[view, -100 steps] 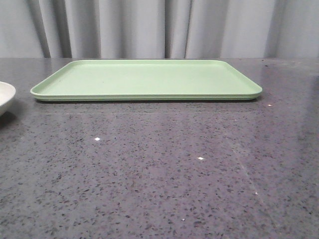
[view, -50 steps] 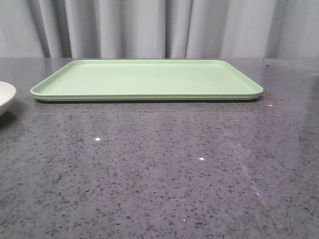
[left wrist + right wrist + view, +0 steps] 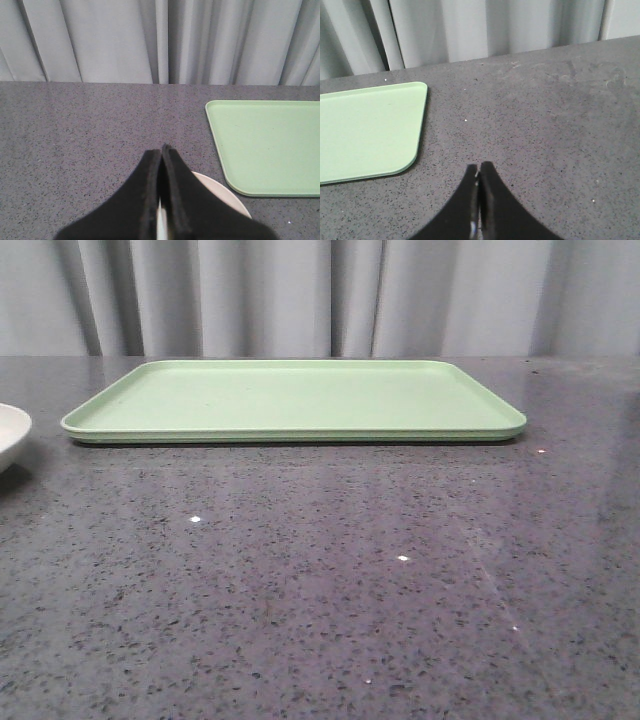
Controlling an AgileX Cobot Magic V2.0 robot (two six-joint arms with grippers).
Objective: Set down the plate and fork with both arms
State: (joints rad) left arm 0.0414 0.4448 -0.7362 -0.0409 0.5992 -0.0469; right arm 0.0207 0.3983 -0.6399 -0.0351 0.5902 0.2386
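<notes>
The pale plate (image 3: 8,435) sits on the dark table at the far left edge of the front view, left of the green tray (image 3: 300,400). In the left wrist view my left gripper (image 3: 162,149) is shut and empty, and the plate (image 3: 227,195) lies just beneath and beside its fingers, next to the tray's corner (image 3: 270,145). In the right wrist view my right gripper (image 3: 479,166) is shut and empty over bare table, to the right of the tray's corner (image 3: 365,130). The yellow fork is out of view. Neither gripper shows in the front view.
The flat light-green tray lies across the far middle of the speckled grey table (image 3: 320,580). A grey curtain (image 3: 300,295) hangs behind the table's far edge.
</notes>
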